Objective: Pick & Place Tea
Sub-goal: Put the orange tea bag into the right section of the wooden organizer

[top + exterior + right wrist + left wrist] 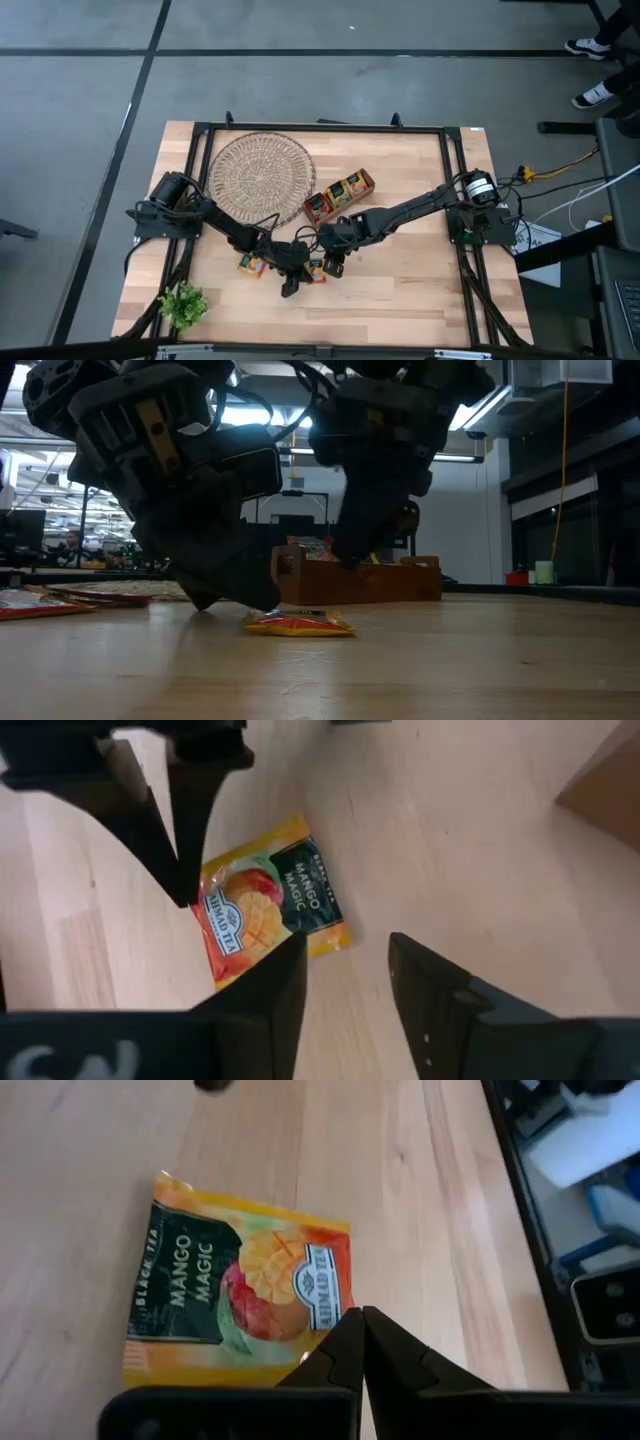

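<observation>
Pale wooden planks of the table are filling the lower middle of the high view, with the round woven wicker dish lying toward eleven o'clock and the narrow wooden three-compartment tray sitting near the centre, sachets showing inside it. Toward six o'clock, a yellow-and-orange square tea sachet with a dark printed panel is lying flat on the planks. The left gripper is resting with its fingers pressed together, tips at the sachet's edge. The right gripper is hovering just above it, fingers standing apart and holding nothing. Another sachet is lying just beside the left arm.
</observation>
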Motion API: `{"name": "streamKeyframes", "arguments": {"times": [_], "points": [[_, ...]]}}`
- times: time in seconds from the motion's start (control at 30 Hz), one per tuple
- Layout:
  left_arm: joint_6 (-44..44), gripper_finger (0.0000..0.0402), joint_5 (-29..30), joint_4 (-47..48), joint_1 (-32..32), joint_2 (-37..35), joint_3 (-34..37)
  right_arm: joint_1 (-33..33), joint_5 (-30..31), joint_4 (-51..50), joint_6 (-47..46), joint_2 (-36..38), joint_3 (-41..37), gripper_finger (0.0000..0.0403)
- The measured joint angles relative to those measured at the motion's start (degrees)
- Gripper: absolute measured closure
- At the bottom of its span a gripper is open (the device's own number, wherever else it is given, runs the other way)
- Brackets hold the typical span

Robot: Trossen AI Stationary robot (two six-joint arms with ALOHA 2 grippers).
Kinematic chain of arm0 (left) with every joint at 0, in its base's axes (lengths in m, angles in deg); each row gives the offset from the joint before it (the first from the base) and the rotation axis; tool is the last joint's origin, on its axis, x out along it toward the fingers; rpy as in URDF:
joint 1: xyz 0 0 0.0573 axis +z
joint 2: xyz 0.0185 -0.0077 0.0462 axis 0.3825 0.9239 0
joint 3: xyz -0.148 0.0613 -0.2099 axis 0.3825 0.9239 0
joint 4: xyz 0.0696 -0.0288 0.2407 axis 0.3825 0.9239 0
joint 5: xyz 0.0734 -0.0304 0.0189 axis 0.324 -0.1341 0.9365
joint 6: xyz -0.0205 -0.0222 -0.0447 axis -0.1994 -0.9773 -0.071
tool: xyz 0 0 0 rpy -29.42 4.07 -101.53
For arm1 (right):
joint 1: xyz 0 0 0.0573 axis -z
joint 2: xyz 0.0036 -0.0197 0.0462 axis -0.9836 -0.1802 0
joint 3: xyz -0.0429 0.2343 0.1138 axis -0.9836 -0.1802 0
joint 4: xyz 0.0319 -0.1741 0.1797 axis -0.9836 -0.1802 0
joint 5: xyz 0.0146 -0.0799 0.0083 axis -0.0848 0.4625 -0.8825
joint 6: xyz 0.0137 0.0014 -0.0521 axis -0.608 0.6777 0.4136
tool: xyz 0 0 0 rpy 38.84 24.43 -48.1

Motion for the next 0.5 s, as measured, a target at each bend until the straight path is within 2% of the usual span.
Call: {"name": "streamKeyframes", "arguments": {"times": [0.23, 0.5], "points": [[3.4, 0.0400, -0.1, 2.2, -0.1, 0.0, 0.0, 0.0, -3.0, 0.4, -2.1, -0.3, 0.0, 0.0240], [5.1, 0.0400, 4.4, 5.5, -0.1, -0.1, 0.0, 0.0, -6.6, -1.0, -1.4, 0.0, 0.0, 0.0240]]}}
